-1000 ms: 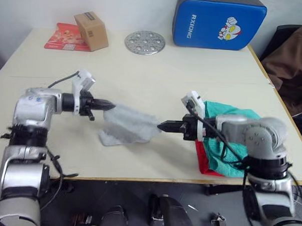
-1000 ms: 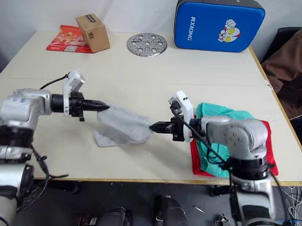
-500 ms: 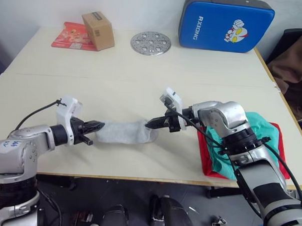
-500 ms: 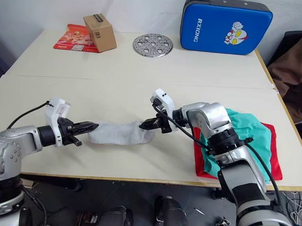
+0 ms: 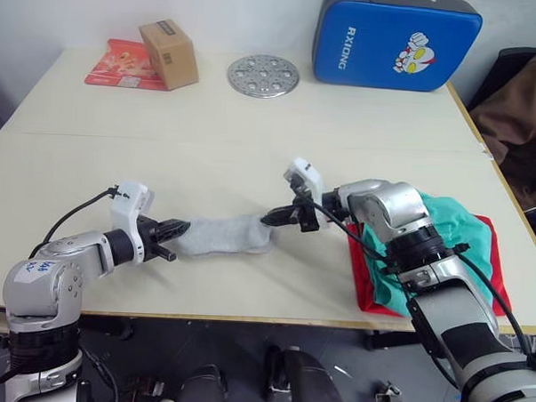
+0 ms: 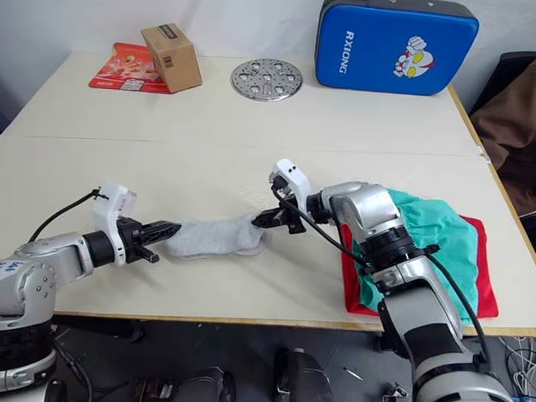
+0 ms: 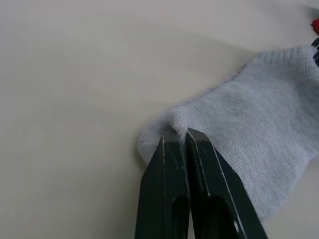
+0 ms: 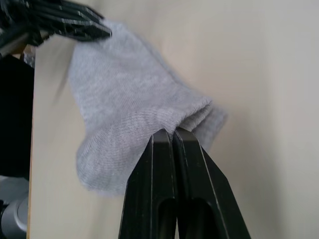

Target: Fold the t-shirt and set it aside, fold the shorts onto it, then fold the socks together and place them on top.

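Observation:
The light grey socks (image 5: 224, 236) lie stretched flat on the table near its front edge. My left gripper (image 5: 185, 228) is shut on their left end, and my right gripper (image 5: 269, 219) is shut on their right end. In the left wrist view the fingers (image 7: 172, 164) pinch a small fold of the socks (image 7: 254, 129). In the right wrist view the fingers (image 8: 169, 154) clamp the sock cuff (image 8: 124, 129). To the right, the teal shorts (image 5: 444, 240) lie folded on the red t-shirt (image 5: 371, 290) at the table's front right.
At the back of the table stand a blue padded case (image 5: 395, 39), a round perforated metal disc (image 5: 263, 76), a cardboard box (image 5: 168, 53) and a red packet (image 5: 118, 64). A brown garment (image 5: 521, 114) hangs beyond the right edge.
The socks have come down from hanging bunched between the grippers to lying stretched on the table. My left gripper dropped low toward the front edge; the right one shifted left. The camera has moved.

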You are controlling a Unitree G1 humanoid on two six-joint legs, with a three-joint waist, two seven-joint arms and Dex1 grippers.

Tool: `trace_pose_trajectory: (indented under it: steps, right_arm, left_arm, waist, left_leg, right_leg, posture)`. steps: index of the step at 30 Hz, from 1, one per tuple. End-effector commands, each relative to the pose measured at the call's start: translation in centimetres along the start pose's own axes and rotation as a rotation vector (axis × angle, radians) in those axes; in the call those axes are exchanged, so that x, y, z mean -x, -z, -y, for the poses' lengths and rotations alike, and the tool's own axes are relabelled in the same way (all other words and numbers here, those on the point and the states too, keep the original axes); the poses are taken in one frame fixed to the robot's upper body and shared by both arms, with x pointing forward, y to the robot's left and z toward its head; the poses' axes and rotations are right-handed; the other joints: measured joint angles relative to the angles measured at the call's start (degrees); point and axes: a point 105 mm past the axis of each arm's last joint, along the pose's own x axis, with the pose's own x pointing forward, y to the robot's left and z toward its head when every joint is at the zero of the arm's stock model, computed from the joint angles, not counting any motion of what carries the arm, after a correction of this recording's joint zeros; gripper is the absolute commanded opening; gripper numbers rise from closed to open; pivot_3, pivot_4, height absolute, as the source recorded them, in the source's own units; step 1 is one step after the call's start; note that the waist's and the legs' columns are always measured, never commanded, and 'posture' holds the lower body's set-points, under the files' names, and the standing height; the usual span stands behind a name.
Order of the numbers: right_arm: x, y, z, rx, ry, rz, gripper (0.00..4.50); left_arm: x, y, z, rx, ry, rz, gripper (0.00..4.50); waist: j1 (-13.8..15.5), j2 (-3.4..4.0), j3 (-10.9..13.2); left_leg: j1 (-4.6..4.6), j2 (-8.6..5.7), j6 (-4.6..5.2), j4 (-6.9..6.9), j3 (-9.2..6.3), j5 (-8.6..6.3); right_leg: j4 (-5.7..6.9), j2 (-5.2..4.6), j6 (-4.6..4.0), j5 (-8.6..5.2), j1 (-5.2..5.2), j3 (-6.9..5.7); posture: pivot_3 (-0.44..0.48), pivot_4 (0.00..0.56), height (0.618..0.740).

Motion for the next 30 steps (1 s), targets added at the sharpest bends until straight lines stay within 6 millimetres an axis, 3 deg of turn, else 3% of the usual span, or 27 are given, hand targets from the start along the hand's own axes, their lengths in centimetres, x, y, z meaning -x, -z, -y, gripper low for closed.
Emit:
trace_pose_trajectory:
  steps: [1, 6, 9, 13, 17, 20, 22, 25, 28, 30]
  right_arm:
    - [0.5, -1.7, -0.1, 0.048, 0.005, 0.043, 0.06]
    - [0.1, -0.5, 0.5, 0.05, 0.039, -0.002, 0.06]
    - [0.1, -0.4, 0.4, 0.033, 0.033, -0.01, 0.59]
    - [0.8, -0.5, 0.2, 0.037, 0.04, -0.004, 1.81]
    - [2.4, -1.4, -1.1, 0.07, 0.027, 0.039, 3.15]
    - [3.2, -2.3, -3.1, 0.082, -0.022, 0.093, 3.15]
    - [2.9, -2.4, -4.0, 0.079, -0.034, 0.118, 2.69]
    - [1.8, -2.0, -4.8, 0.094, -0.033, 0.135, 1.75]
    - [0.3, -1.9, -4.7, 0.119, 0.017, 0.165, 0.68]
    - [-0.9, -1.4, -4.1, 0.152, 0.084, 0.156, 0.02]
  left_arm:
    - [0.4, -1.1, 0.7, -0.042, 0.017, 0.029, 0.0]
    - [-0.4, -0.7, 0.5, -0.03, 0.01, 0.025, 0.0]
    - [-0.5, -0.9, 0.5, -0.02, 0.012, 0.035, 0.0]
    - [0.2, -1.9, 0.7, -0.035, 0.027, 0.073, 0.95]
    - [1.9, -4.2, 1.2, -0.066, 0.061, 0.145, 2.16]
    - [2.8, -6.1, 1.7, -0.092, 0.082, 0.21, 2.16]
    - [2.6, -6.8, 2.5, -0.118, 0.109, 0.236, 2.19]
    - [1.4, -6.1, 4.2, -0.149, 0.182, 0.197, 1.58]
    - [-0.3, -3.8, 5.3, -0.196, 0.241, 0.086, 0.63]
    - [-1.4, -2.1, 4.5, -0.248, 0.207, -0.004, 0.02]
  waist:
    - [0.0, 0.0, 0.0]
    - [0.0, 0.0, 0.0]
    - [0.0, 0.01, 0.0]
    - [0.0, 0.01, 0.0]
    - [0.1, 0.02, 0.0]
    - [0.0, 0.02, 0.0]
    - [0.0, 0.03, 0.0]
    - [0.0, 0.02, 0.0]
    - [0.0, 0.03, 0.0]
    - [-0.1, 0.03, 0.0]
  left_leg:
    - [0.0, 0.0, 0.0, -0.01, 0.0, 0.0]
    - [0.0, 0.0, 0.0, -0.02, 0.0, 0.0]
    - [0.01, 0.0, 0.0, -0.05, 0.0, 0.0]
    - [0.0, 0.0, 0.0, -0.06, 0.0, 0.0]
    - [-0.02, 0.0, 0.0, -0.11, -0.02, 0.0]
    - [-0.04, -0.01, 0.01, -0.15, -0.03, 0.0]
    - [-0.01, -0.01, 0.0, -0.21, 0.0, 0.0]
    - [0.02, -0.03, -0.07, -0.38, 0.01, 0.04]
    - [0.06, -0.03, -0.1, -0.44, 0.01, 0.07]
    - [0.06, -0.04, -0.11, -0.43, 0.03, 0.08]
  right_leg:
    - [0.0, 0.0, 0.0, 0.0, 0.0, 0.0]
    - [-0.02, 0.0, 0.0, 0.0, 0.0, 0.0]
    - [-0.02, 0.0, 0.0, 0.0, -0.01, 0.0]
    - [-0.04, 0.0, 0.0, 0.0, -0.01, 0.0]
    - [-0.09, 0.01, 0.0, 0.0, -0.02, -0.01]
    - [-0.15, 0.0, 0.01, 0.0, -0.01, -0.02]
    - [-0.18, 0.0, 0.01, 0.01, -0.01, -0.01]
    - [-0.2, 0.01, 0.02, 0.01, 0.03, -0.01]
    - [-0.23, 0.01, 0.02, 0.0, -0.01, -0.01]
    - [-0.23, 0.01, 0.02, 0.01, -0.02, 0.0]
  posture:
    - [0.0, 0.15, 0.74]
    - [0.0, 0.15, 0.74]
    - [0.0, 0.15, 0.74]
    - [0.0, 0.15, 0.74]
    - [0.0, 0.15, 0.74]
    - [0.0, 0.15, 0.74]
    - [0.0, 0.15, 0.74]
    - [0.0, 0.15, 0.74]
    - [0.0, 0.15, 0.74]
    - [0.0, 0.15, 0.74]
